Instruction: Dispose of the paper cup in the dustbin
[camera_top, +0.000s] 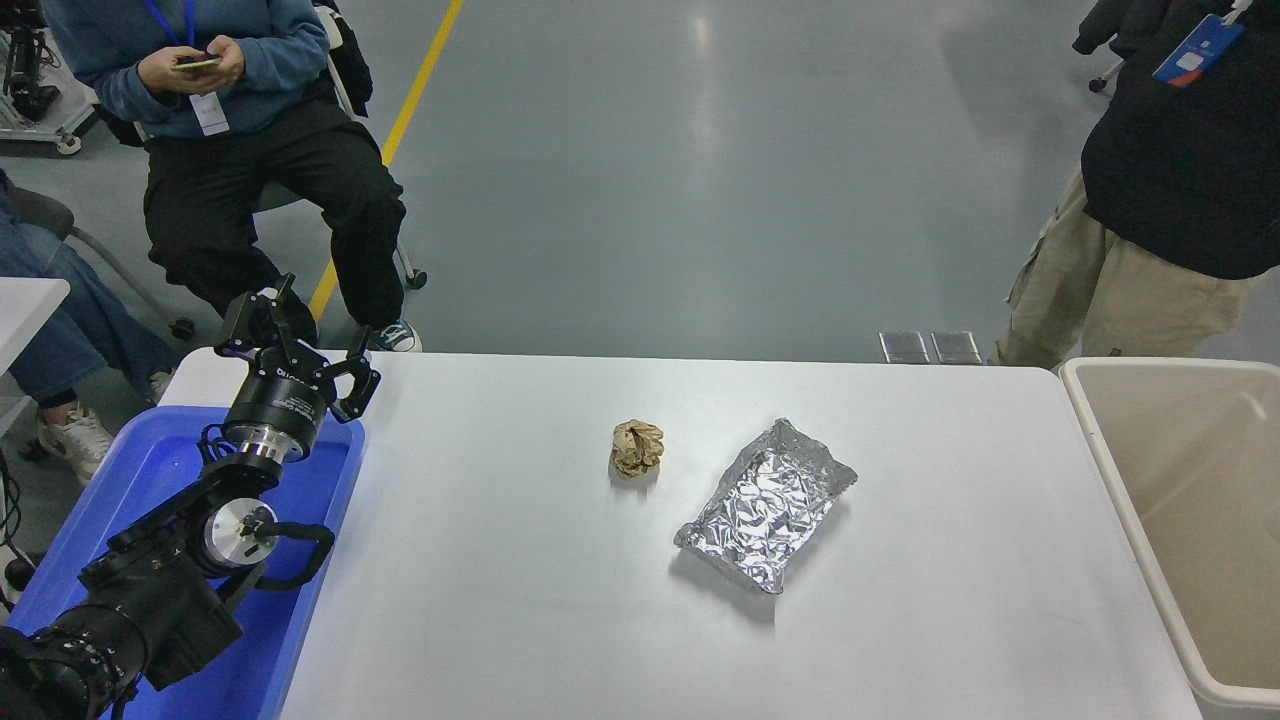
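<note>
The paper cup is out of view. The beige dustbin (1110, 450) stands at the table's right end, and the part of its inside that I see holds nothing. My left gripper (300, 335) is parked at the lower left above the blue tray (330, 500), its fingers spread open and empty. My right arm and gripper are out of view.
A crumpled brown paper ball (637, 447) lies mid-table. A silver foil bag (767, 504) lies just right of it. A seated person (250, 130) is at the far left. A standing person (1160, 200) is at the far right, near the bin.
</note>
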